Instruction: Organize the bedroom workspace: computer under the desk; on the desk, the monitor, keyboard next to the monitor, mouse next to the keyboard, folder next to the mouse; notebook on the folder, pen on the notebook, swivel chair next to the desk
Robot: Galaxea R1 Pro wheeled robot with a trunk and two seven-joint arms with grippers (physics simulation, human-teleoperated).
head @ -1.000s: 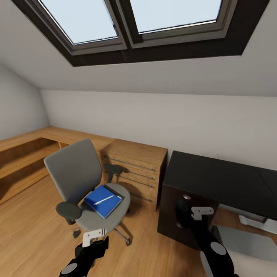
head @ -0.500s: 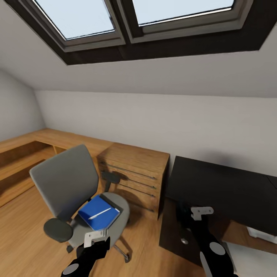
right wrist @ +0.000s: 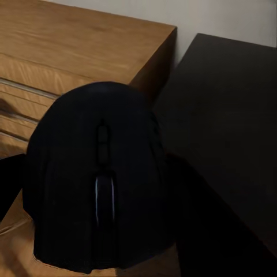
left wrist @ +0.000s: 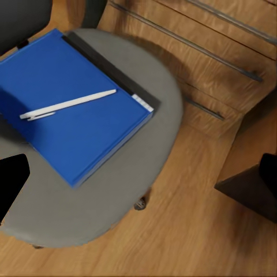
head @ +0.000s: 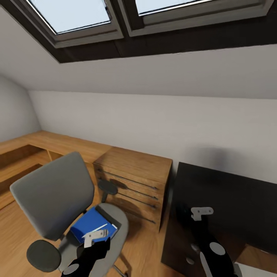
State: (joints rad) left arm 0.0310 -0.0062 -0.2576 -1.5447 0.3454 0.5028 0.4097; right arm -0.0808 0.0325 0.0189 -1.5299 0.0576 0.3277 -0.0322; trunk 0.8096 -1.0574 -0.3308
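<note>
Right hand (head: 184, 215) grips the mouse (right wrist: 98, 179); left hand (head: 94, 246) raised, empty.

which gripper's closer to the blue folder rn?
Left. The left gripper hangs just above the folder on the chair seat; the right gripper, holding the mouse, is over by the desk.

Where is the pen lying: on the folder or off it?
On it. In the left wrist view the pen lies flat across the blue folder, fully within its edges, on the swivel chair seat.

Your two arms are glossy black, each with a round grey disc. The left arm (head: 86, 256) and right arm (head: 211, 250) each carry a white bracket near the wrist.
</note>
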